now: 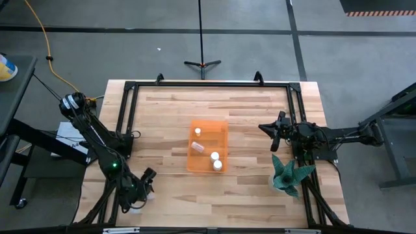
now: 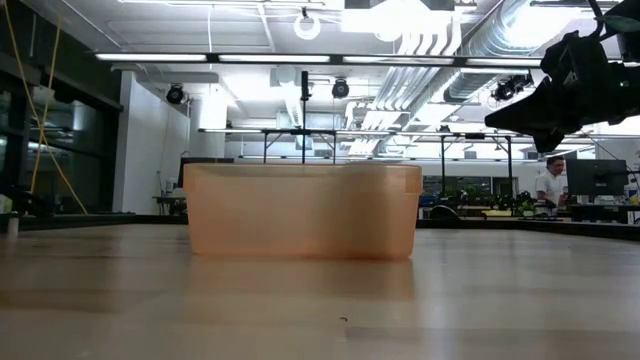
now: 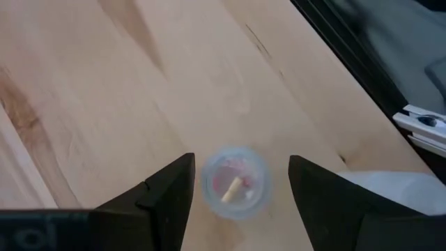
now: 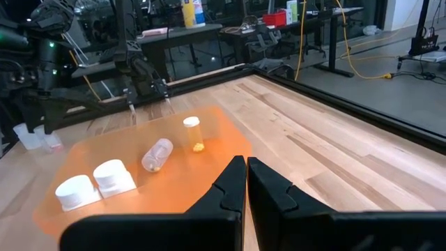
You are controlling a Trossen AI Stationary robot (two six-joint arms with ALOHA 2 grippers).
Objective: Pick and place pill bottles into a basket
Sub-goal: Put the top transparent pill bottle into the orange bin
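The orange basket (image 1: 208, 146) stands mid-table and also shows in the low view (image 2: 300, 210). It holds a yellowish bottle standing upright (image 4: 191, 132), a clear one lying on its side (image 4: 157, 154) and two white-capped ones (image 4: 94, 183). Another clear pill bottle (image 3: 235, 183) stands on the table near the front left corner, seen end-on. My left gripper (image 3: 237, 192) is open above it, one finger on either side, with a gap to each. My right gripper (image 4: 246, 174) is shut and empty, above the table to the right of the basket (image 1: 272, 128).
A teal spiky plant (image 1: 289, 172) stands near the right edge, in front of my right arm. A black frame (image 1: 123, 117) runs along the table's edges. One more small clear bottle stands by the left arm. Bare wood lies around the basket.
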